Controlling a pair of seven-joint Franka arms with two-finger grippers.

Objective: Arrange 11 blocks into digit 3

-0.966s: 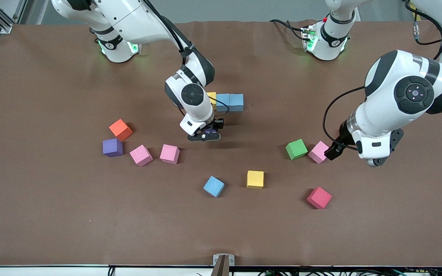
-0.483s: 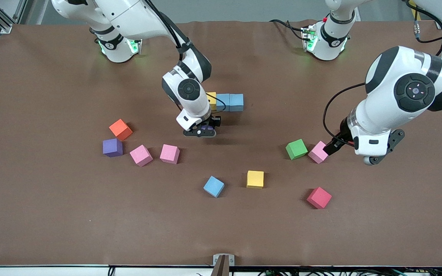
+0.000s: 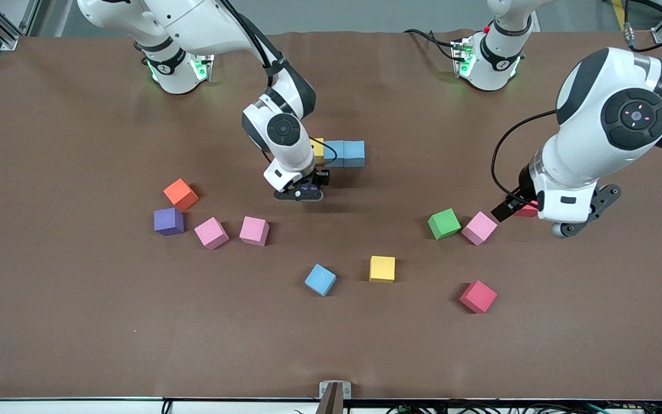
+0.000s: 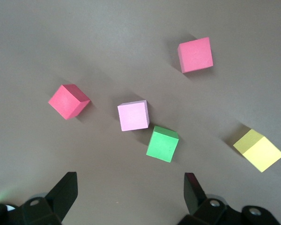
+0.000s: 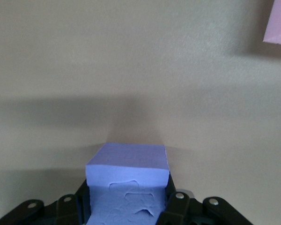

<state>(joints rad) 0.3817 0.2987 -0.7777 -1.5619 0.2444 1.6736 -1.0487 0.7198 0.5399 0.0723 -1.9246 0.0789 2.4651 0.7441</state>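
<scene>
Right end effector [image 3: 302, 192]: clamped on a purple block [image 5: 127, 176] — it hangs just over the bench [image 3: 78, 322], right beside the row of three.
Row of three: a yellow block [image 3: 318, 150] and two light blue blocks [image 3: 344, 153] sit touching in a line. This looks like the first bar of the digit 3, so the purple block is likely carried here to start the spine.
Left end effector [image 4: 131, 194]: fingers wide apart and holding nothing — it hangs over the bench, well away from the row, above the green block [image 3: 444, 223] and the pink block [image 3: 479, 227], maybe to choose one.
Loose blocks: all lie nearer the front camera than the row. An orange block [image 3: 181, 194] is among them.
How far along: only the start, I think — most blocks wait.
</scene>
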